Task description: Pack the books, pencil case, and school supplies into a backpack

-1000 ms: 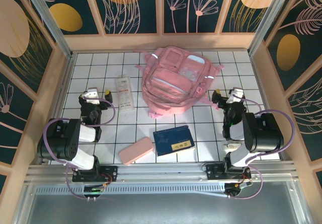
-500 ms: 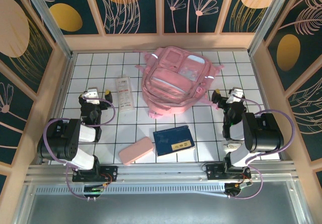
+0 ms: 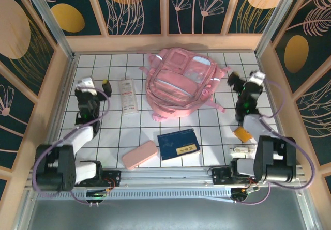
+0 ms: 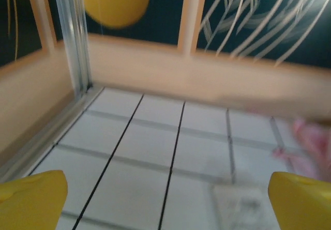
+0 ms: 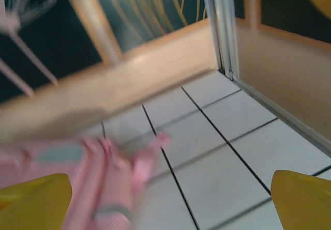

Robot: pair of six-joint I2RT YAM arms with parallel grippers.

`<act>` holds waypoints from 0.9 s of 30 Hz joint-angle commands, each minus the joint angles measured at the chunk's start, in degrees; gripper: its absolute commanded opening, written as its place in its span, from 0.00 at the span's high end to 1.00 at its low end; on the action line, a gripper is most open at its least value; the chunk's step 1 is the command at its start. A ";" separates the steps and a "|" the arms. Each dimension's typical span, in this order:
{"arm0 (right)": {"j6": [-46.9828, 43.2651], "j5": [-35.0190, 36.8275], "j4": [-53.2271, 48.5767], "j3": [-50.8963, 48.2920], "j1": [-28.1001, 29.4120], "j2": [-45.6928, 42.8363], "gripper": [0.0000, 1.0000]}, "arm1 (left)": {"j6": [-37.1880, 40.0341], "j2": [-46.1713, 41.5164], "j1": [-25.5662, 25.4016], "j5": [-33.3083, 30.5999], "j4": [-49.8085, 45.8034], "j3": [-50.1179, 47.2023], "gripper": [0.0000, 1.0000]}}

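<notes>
End effectors, left and right, both spread wide and empty, flank the backpack lying mid-worktop. Probable step: opening it, best done with one side pinning the fabric while the other works the closure. Overhead view locates book and pencil case near the bases; right wrist view adds a blurred strap close ahead.

The backpack is pink, the book dark blue (yellow label)
</notes>
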 commanded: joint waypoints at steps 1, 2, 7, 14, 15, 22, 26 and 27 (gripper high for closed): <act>15.13 -12.15 -24.15 5.78 -0.93 -1.54 0.01 | -12.20 -6.45 0.18 4.40 -24.68 7.17 0.01; 12.64 -14.32 -27.15 7.90 2.53 -0.36 0.01 | -13.19 -7.72 0.15 8.17 -26.61 8.23 0.01; -16.24 -6.36 -40.77 19.95 30.99 7.12 0.01 | -17.69 -5.31 0.11 32.26 -31.08 11.50 0.01; -5.73 0.37 -45.26 27.48 36.17 16.74 0.02 | -11.41 -1.46 -7.04 38.27 -36.46 13.70 0.01; 0.54 0.48 -46.27 27.99 35.36 16.66 0.02 | -8.31 -1.23 -8.35 37.20 -38.45 14.74 0.01; 20.71 -13.14 -43.41 16.77 14.42 9.46 0.07 | 7.65 -0.95 -12.39 34.07 -46.29 19.18 0.03; 9.82 -27.46 -44.35 16.55 4.88 12.43 0.10 | 22.88 -3.39 -20.01 30.22 -38.88 14.90 0.07; 8.25 -29.06 -45.23 17.35 4.61 13.69 0.11 | 25.03 -2.95 -22.39 30.09 -36.77 14.50 0.06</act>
